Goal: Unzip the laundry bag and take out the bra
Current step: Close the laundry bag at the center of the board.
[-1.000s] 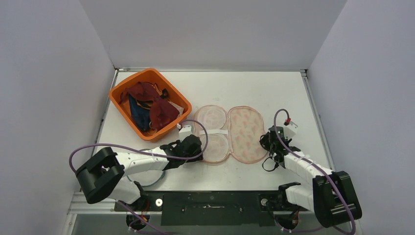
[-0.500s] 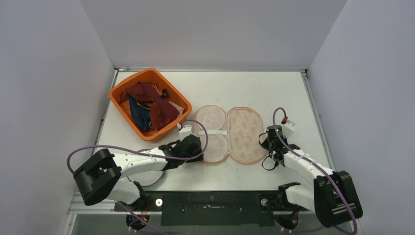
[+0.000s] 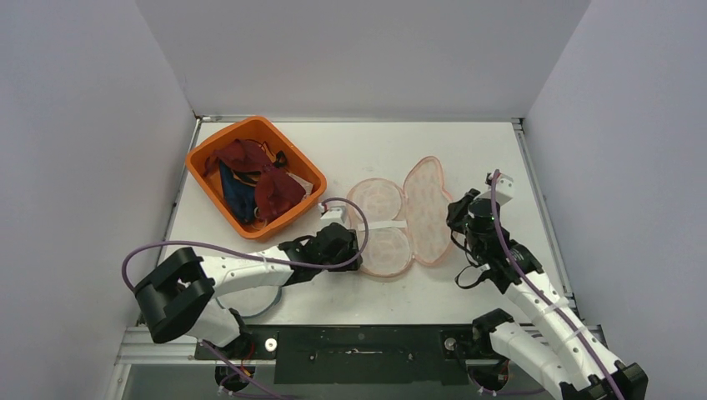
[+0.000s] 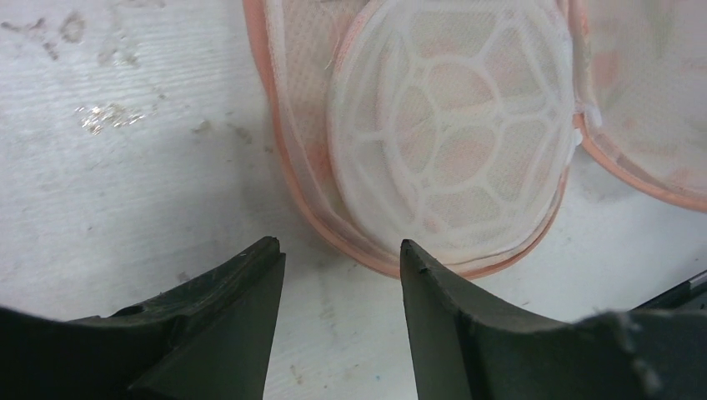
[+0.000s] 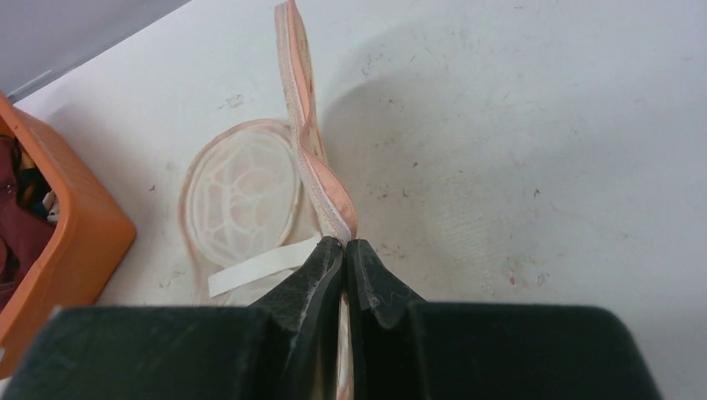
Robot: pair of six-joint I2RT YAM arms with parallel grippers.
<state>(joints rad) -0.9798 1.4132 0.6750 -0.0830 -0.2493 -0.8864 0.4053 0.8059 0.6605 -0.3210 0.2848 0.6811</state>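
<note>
The pink mesh laundry bag (image 3: pixel 379 237) lies unzipped on the table, its two halves spread apart. White cage domes (image 4: pixel 450 125) and a white strap (image 5: pixel 258 267) show in the flat left half. My right gripper (image 5: pixel 344 242) is shut on the rim of the right half (image 3: pixel 425 204) and holds it tilted up on edge. My left gripper (image 4: pixel 338 244) stands open low over the table, just short of the bag's near left rim, with nothing between its fingers. I see no bra inside the bag.
An orange basket (image 3: pixel 215 202) with dark red and blue garments (image 3: pixel 258 183) sits at the back left, close to the left arm. White walls close in the table on three sides. The arms' bases and a black rail line the near edge.
The right gripper has shut on the right half's rim and raised it, pulling the bag to the right. The left gripper has followed to the right, still open.
</note>
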